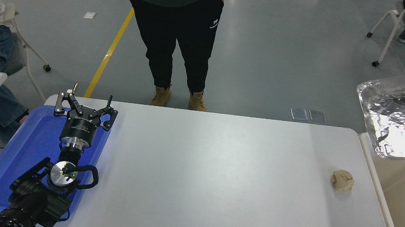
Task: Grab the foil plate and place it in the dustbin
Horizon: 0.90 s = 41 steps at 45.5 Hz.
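The foil plate (395, 112) is a shiny, wrinkled silver tray at the right edge. It is tilted and raised above the dustbin (378, 197), whose off-white rim and beige inner wall show beside the table's right edge. What holds the plate is out of the picture; no right arm or right gripper shows. My left gripper (83, 107) is parked at the lower left over the blue tray, open and empty.
A flat blue tray (24, 158) lies at the table's left side under the left arm. A small tan lump (342, 180) sits on the white table (202, 170) near its right edge. A person (179, 37) stands at the far side; others sit at both edges.
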Each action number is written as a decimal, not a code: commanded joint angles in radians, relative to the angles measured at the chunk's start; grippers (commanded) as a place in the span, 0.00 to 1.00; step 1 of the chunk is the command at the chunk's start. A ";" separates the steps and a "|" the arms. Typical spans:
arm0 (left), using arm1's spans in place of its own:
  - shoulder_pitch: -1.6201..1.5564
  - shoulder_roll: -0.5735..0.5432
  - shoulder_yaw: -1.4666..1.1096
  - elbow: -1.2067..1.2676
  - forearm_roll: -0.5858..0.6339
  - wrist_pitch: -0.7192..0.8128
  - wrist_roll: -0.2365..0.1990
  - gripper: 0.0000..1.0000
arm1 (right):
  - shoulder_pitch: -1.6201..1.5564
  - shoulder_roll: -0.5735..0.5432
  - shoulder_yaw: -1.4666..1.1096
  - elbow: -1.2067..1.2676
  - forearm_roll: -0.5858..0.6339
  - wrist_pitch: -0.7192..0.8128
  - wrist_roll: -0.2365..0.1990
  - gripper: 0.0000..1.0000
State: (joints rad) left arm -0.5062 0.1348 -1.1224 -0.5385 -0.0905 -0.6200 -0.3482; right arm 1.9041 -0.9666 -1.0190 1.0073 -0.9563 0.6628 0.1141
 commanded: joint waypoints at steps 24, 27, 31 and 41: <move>0.000 0.000 0.000 0.000 0.000 0.000 -0.002 1.00 | -0.980 0.120 0.602 -0.590 -0.032 -0.342 0.053 0.00; 0.000 0.000 0.000 0.000 0.000 0.000 -0.002 1.00 | -1.028 0.149 0.602 -0.628 -0.027 -0.379 0.061 0.00; 0.000 0.000 0.000 0.000 0.000 0.000 0.000 1.00 | -1.085 0.187 0.602 -0.662 -0.025 -0.428 0.059 0.00; 0.000 0.000 0.000 0.000 0.000 0.000 -0.002 1.00 | -1.169 0.252 0.602 -0.716 -0.025 -0.493 0.058 0.00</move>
State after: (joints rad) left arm -0.5062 0.1350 -1.1227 -0.5384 -0.0905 -0.6196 -0.3497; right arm 0.8608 -0.7912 -0.4391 0.3782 -0.9838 0.2478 0.1661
